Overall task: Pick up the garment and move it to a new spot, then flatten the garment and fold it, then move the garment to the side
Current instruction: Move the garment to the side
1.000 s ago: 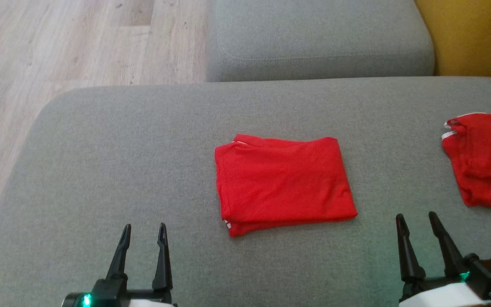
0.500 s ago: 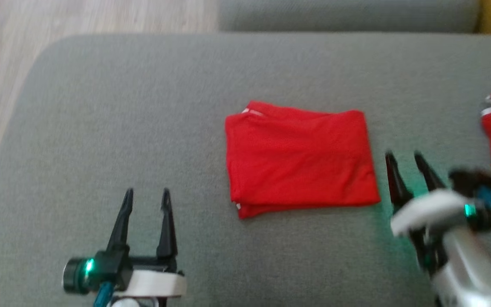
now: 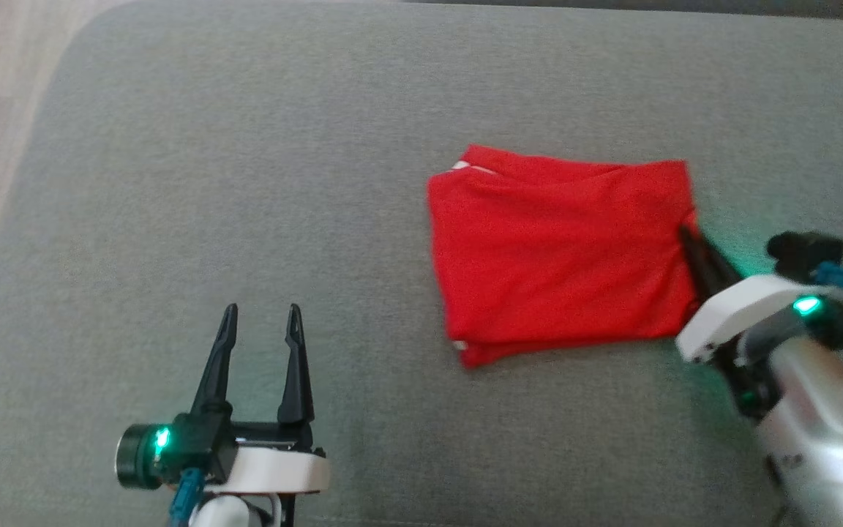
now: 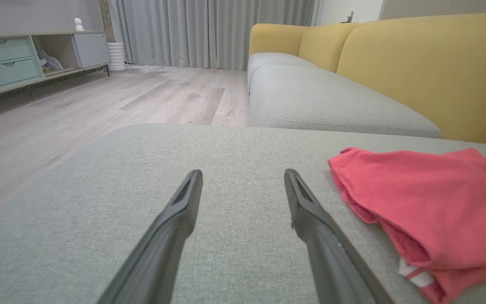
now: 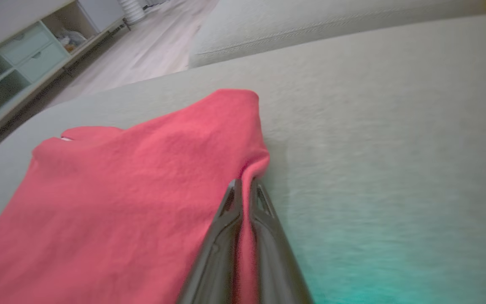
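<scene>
Having swung in and shut, the right tool (image 3: 686, 234) is clamping the right edge of the folded red fabric garment (image 3: 560, 256) lying on the grey upholstered sofa cushion (image 3: 246, 168), while the left tool (image 3: 260, 318) is hovering spread apart, so the move aside is likely beginning.

A broad grey sofa seat (image 3: 246, 183) adjoins a second grey cushion (image 4: 331, 105) backed by yellow upholstery (image 4: 416, 63), with pale wood floor (image 4: 99, 109), grey curtains (image 4: 209, 29) and a cabinet with pale green drawers (image 4: 6, 63) beyond.
</scene>
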Motion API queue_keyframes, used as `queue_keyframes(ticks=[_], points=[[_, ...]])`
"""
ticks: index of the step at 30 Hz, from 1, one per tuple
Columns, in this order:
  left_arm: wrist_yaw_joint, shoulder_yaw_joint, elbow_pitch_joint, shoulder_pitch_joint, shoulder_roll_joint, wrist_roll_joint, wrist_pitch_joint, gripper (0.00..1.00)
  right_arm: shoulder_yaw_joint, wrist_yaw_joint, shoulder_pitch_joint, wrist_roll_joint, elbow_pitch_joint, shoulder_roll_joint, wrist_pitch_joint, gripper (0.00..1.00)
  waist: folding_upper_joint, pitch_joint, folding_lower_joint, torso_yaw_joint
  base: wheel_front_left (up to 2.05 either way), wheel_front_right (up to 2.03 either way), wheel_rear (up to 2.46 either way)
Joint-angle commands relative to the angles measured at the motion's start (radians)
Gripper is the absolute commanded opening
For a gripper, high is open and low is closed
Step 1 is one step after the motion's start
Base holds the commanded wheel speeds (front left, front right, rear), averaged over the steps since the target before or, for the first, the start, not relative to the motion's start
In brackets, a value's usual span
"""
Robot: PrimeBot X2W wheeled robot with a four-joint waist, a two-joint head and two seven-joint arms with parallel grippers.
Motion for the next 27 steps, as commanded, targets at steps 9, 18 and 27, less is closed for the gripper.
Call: queue_keyframes(ticks=[9,18,27], points=[[-0.011,0.054,-0.043,-0.061,-0.002,0.023,-0.005,1.0,0.013,-0.001,-0.122,-0.086,-0.025,-0.279,-0.009,0.0,0.0,0.056,0.0,-0.118,0.0,0.0,0.0],[-0.007,0.069,-0.055,-0.107,-0.002,0.058,-0.005,1.0,-0.189,-0.001,-0.164,-0.191,-0.084,-0.493,-0.002,1.0,0.0,0.1,0.0,-0.174,0.0,0.0,0.0],[-0.008,0.075,-0.066,-0.089,-0.002,0.024,-0.005,1.0,-0.291,-0.001,0.023,-0.329,-0.258,-0.228,-0.087,1.0,0.0,-0.026,0.0,-0.155,0.0,0.0,0.0]])
